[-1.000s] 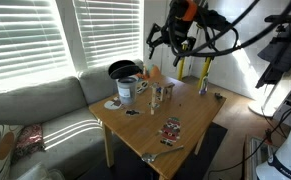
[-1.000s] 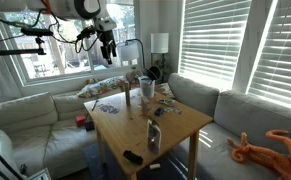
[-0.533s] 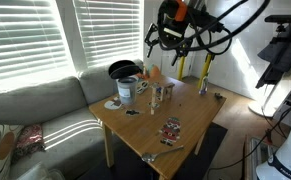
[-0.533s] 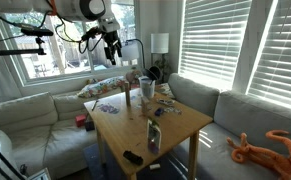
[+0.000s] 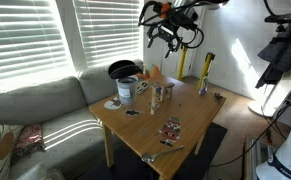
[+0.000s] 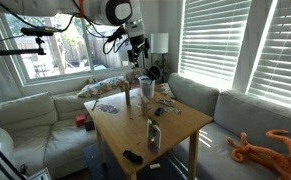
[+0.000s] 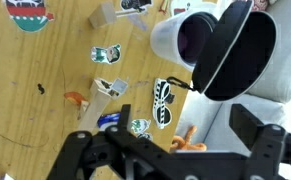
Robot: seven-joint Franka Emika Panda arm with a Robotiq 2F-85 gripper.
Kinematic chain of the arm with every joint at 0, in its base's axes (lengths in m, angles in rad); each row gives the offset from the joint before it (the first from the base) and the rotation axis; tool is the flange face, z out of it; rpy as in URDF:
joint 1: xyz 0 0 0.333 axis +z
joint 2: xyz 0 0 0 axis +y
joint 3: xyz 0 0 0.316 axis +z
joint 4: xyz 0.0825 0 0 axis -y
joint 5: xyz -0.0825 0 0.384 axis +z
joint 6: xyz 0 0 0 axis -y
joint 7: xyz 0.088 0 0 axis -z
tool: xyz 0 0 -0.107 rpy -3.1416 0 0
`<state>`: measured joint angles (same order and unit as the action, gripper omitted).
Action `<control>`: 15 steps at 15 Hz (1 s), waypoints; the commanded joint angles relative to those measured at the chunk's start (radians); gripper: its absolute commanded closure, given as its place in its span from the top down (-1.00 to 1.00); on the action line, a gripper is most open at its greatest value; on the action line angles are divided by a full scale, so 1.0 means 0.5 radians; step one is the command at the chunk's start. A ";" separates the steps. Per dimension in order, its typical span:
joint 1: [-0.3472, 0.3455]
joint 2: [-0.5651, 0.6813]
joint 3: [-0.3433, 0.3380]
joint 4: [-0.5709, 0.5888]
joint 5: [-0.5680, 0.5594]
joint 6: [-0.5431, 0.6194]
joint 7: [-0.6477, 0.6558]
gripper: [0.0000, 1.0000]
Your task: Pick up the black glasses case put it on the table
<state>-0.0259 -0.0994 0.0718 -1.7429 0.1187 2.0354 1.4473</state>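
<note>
The black glasses case (image 5: 123, 69) lies tilted on top of the white-and-blue cup (image 5: 126, 90) at the far corner of the light wood table (image 5: 190, 118). In the wrist view the case (image 7: 240, 55) leans on the cup's rim (image 7: 175, 35), beside the table edge (image 7: 45, 60). It shows small in an exterior view (image 6: 152, 73). My gripper (image 5: 166, 30) hangs high above the table, open and empty, clear of the case. It also shows in an exterior view (image 6: 137, 50) and in the wrist view (image 7: 170, 148), with its fingers spread wide.
A red-and-black cut-out is on the table. A grey sofa (image 5: 35, 105) wraps round it. An orange toy (image 7: 190, 142) lies on the sofa below the table edge. A small black item (image 6: 132, 157) lies at the table's near end.
The arm has swung across above the table toward the end with the cup and case. The case and cup have not moved.
</note>
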 commanded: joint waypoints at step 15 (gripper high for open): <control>0.222 0.956 -0.057 1.103 0.057 -0.438 0.510 0.76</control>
<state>0.0702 0.3105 0.0559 -1.2824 0.1200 1.8364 1.6627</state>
